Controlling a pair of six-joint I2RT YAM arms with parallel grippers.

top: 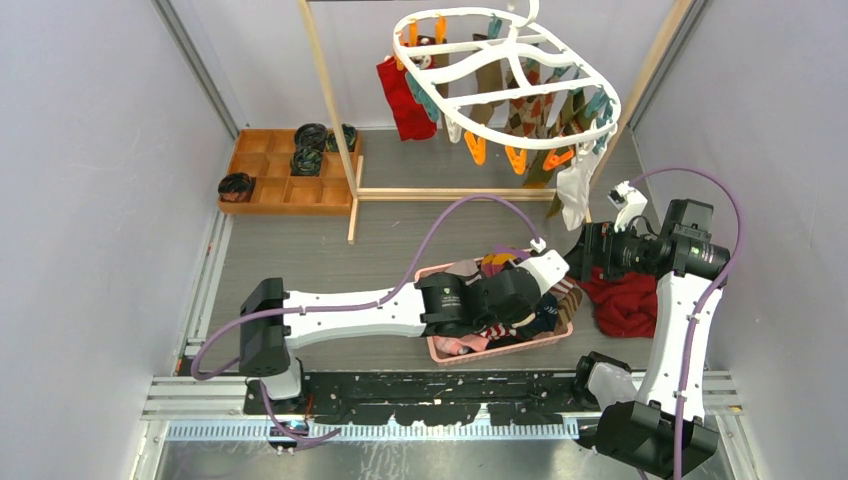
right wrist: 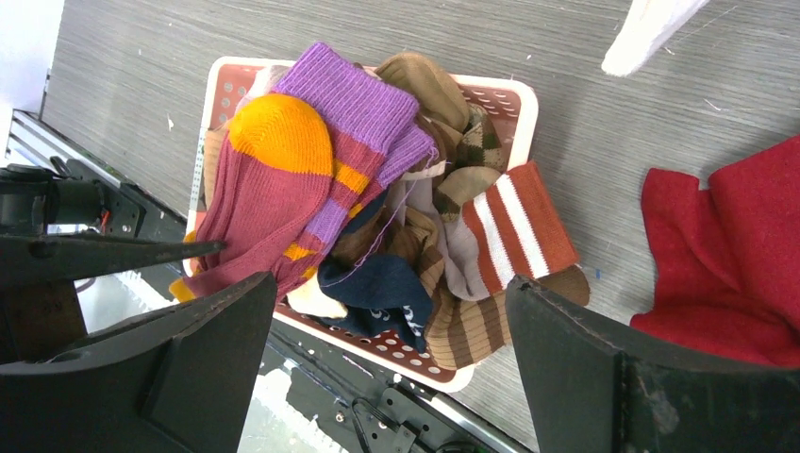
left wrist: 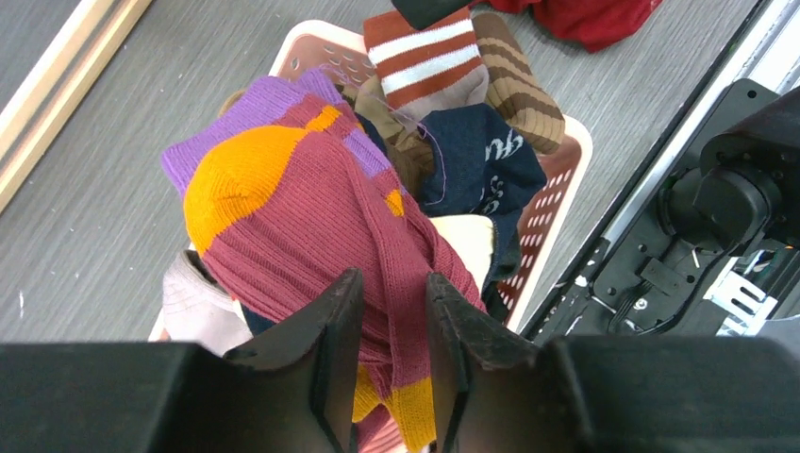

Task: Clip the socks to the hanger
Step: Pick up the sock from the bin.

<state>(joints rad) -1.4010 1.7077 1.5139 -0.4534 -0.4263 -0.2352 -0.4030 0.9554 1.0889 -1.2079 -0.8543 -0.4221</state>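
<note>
The socks [top: 500, 270] lie heaped in a pink basket [top: 500, 352] between the arms. On top is a maroon sock [left wrist: 311, 208] with an orange heel and a purple cuff. My left gripper [left wrist: 394, 276] reaches into the near side of the basket, its jaws shut narrowly on a fold of this sock's leg. It also shows in the right wrist view as the maroon sock [right wrist: 264, 198]. My right gripper [right wrist: 391, 283] hangs wide open above the basket's right end, holding nothing. The white hanger [top: 452, 16] hangs at the back with several socks clipped on.
A red cloth [top: 625, 300] lies right of the basket. A wooden rack post [top: 330, 100] and its floor bar stand beside and below the hanger. A wooden tray [top: 285, 170] with black rolls sits back left. A white sock [top: 575, 190] dangles low from the hanger.
</note>
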